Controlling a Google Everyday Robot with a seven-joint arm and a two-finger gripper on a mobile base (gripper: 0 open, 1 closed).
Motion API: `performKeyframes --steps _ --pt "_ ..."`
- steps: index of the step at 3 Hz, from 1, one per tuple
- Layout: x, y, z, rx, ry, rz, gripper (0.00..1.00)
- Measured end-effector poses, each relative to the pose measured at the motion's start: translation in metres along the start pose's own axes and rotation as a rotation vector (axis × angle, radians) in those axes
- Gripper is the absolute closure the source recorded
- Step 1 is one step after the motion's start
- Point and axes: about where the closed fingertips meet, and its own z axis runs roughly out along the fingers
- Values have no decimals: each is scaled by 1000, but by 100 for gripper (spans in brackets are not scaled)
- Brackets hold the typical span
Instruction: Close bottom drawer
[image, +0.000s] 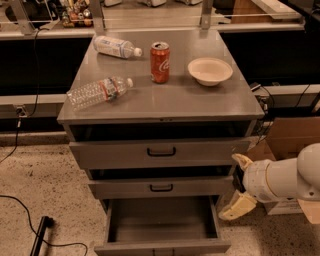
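The bottom drawer (162, 225) of the grey metal cabinet is pulled far out, showing its plain grey box; its front panel (162, 247) lies at the lower edge of the view. The middle drawer (161, 187) and top drawer (161, 151) stand slightly out, each with a black handle. My gripper (239, 186) is to the right of the cabinet, level with the middle drawer, on a white arm. Its two cream fingers (238, 206) are spread apart and hold nothing. It touches no drawer.
On the cabinet top (200, 102) lie two plastic bottles (99, 91) (117, 47), a red soda can (160, 62) and a white bowl (210, 71). A cardboard box (287, 135) stands right of the cabinet. A black cable and rod (40, 235) lie on the floor at left.
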Motion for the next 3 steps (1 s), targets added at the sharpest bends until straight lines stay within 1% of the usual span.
performKeyframes --steps 1,2,3 --pt "38 3 43 -76 -19 -5 0" --pt "54 5 72 -119 -166 -6 0" --pt "76 15 84 -122 -199 -31 0"
